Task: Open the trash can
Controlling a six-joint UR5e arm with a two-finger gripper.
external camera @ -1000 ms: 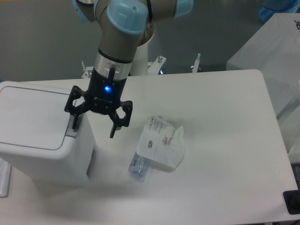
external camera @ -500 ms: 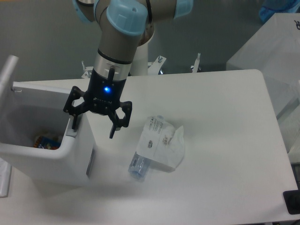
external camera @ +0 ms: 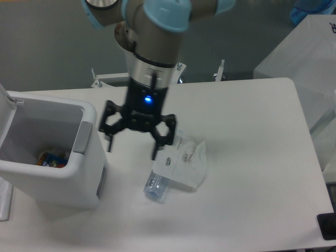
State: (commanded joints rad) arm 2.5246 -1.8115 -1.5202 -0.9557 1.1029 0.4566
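The white boxy trash can (external camera: 79,181) stands at the table's left edge with its lid (external camera: 4,107) swung up at the far left. Its inside is open to view, with colourful rubbish (external camera: 50,159) at the bottom. The grey push-button (external camera: 84,138) sits on the can's right rim. My gripper (external camera: 133,148) hangs open and empty just right of the can, above the table, clear of the button. One finger (external camera: 109,142) is near the can, the other is over the clear packet (external camera: 180,165).
A clear plastic packet with a white label and a bluish object lies in the middle of the table. A white box (external camera: 302,52) stands beyond the table's far right corner. A black object (external camera: 328,226) sits at the right front edge.
The lid went from shut to fully swung up. My gripper has left the push-button and moved right, away from the can and towards the packet.
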